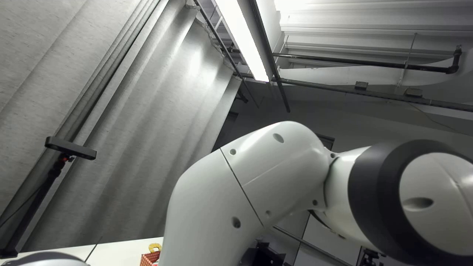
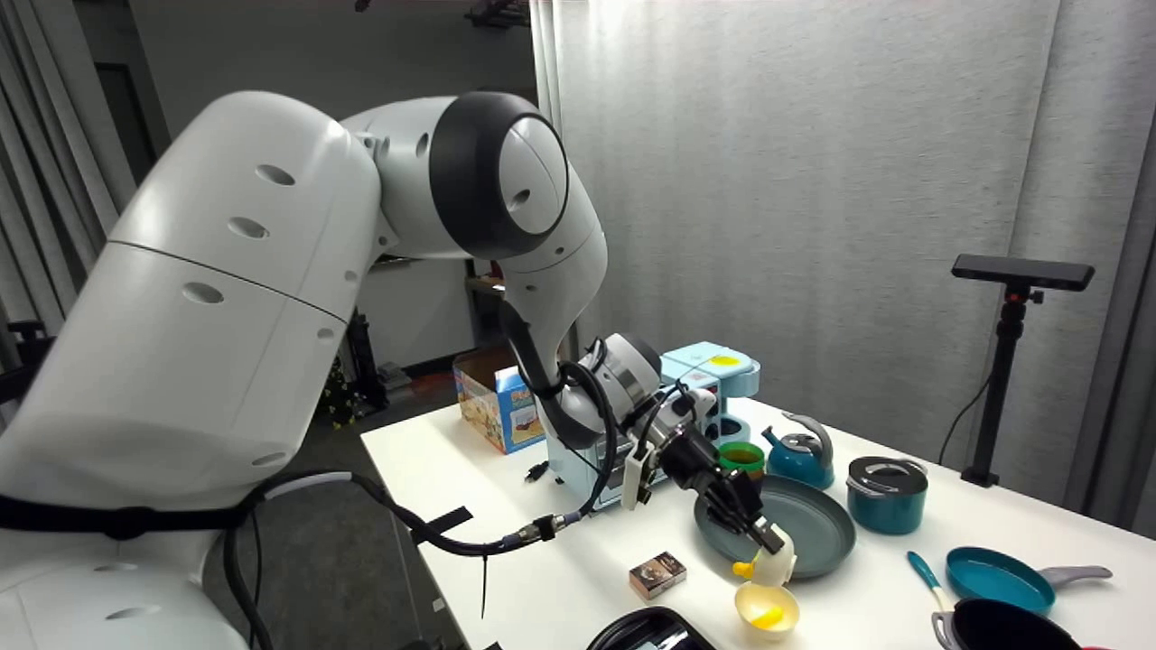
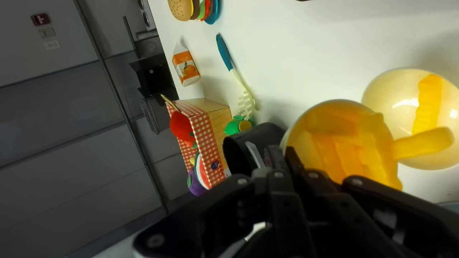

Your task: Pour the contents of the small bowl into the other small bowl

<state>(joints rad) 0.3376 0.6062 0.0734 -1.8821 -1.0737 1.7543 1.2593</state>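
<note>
The white surface (image 2: 542, 551) lies beneath everything, and the arm (image 2: 307, 244) arches over it, angling down toward its end. A grey plate (image 2: 817, 524) lies near that end in an exterior view. The tool (image 2: 768, 539) is clamped on the edge of the upper bowl (image 2: 775, 564), which it holds tilted above the surface. The lower bowl (image 3: 387, 91) rests on the surface, below the held one. In the wrist view the order runs tool, upper bowl, lower bowl from left to right, so the pour's target lies away from the grip, its edge partly hidden by the upper bowl. Whether the two bowls touch I cannot tell. Both are round; the long axis belongs to the yellow pieces (image 3: 344, 154). Several fill the upper bowl, one protruding piece (image 3: 423, 144) points out over the lower bowl's mouth, and one strip (image 3: 428, 102) lies inside the lower bowl. The pour looks part done; more tilt toward that side is probably next, and pieces at the upper bowl's edge could drop beside the target.
</note>
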